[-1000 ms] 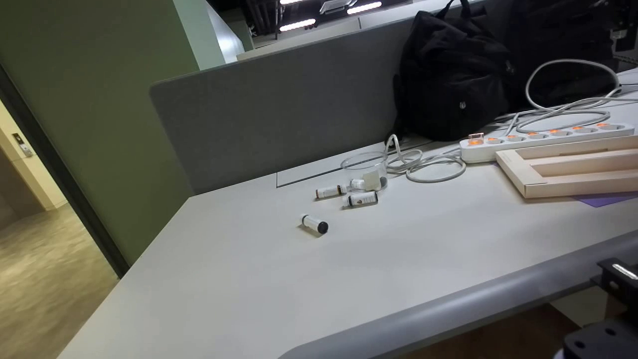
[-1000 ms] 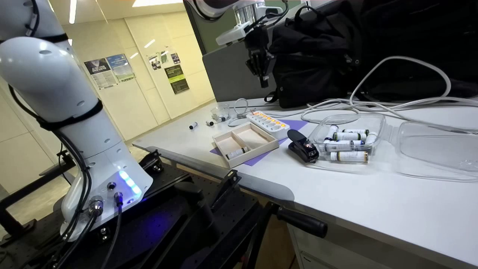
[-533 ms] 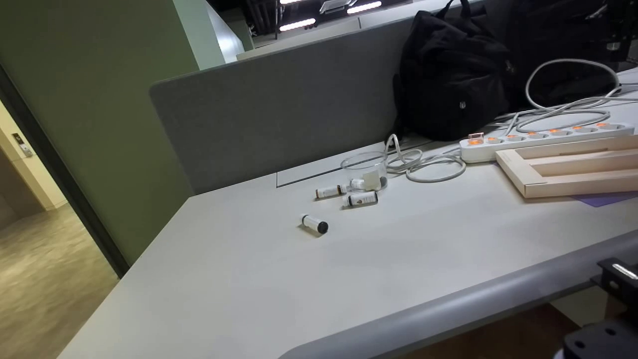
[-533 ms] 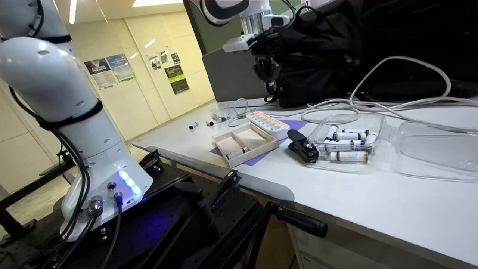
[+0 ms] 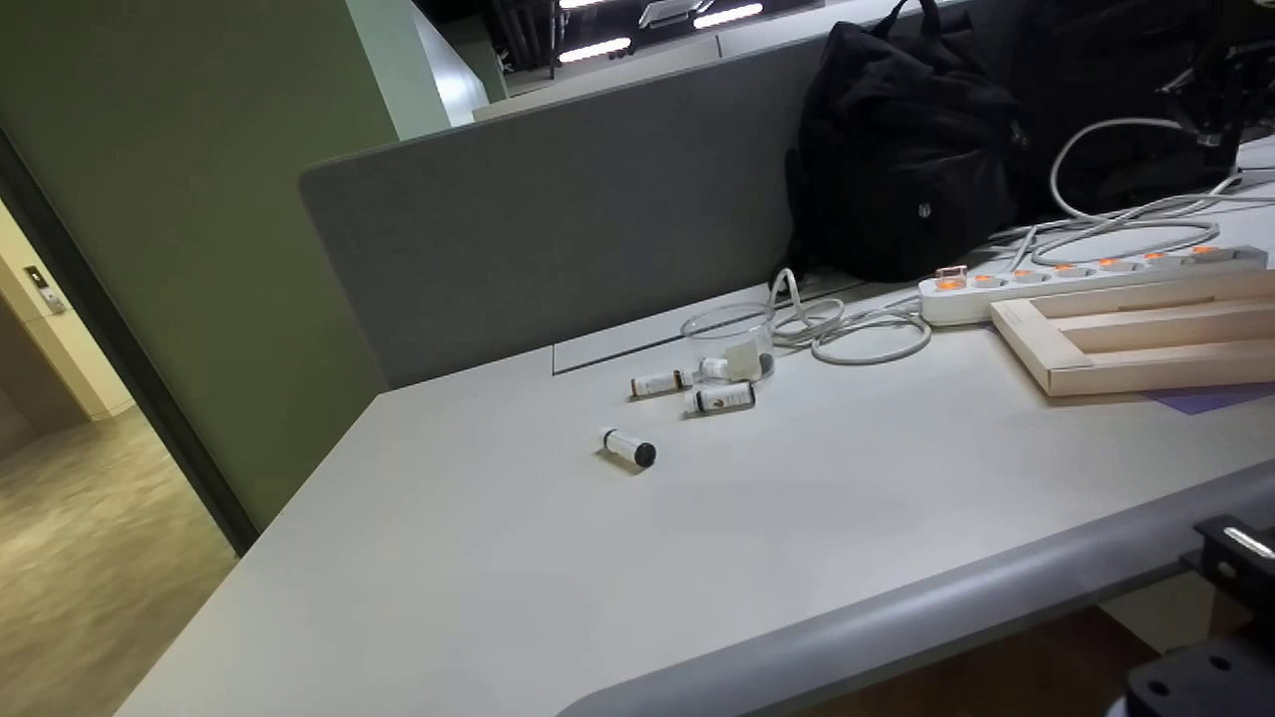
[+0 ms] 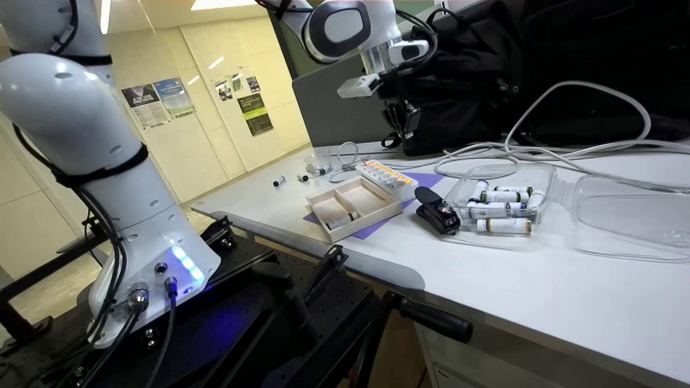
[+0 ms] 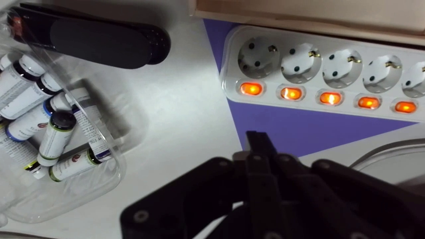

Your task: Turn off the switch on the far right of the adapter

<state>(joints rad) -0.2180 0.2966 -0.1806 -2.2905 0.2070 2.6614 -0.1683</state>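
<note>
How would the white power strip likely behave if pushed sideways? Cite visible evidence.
The power strip is probably stiff: its long body lies straight. Being low and flat, it seems unlikely to roll. It might slide, but the wooden tray close alongside could block one direction.

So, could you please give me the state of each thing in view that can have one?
Gripper: shut.
Power strip switches: the five in the wrist view all lit orange.
Power strip sockets: no plugs in those shown there.
Clear plastic box: open, lid folded back.
Bottles in the box: jumbled together.
Wooden tray: uncovered, one bottle lying in it.
Loose bottles: on their sides.
Backpack: upright.
Robot base light: lit.
</note>
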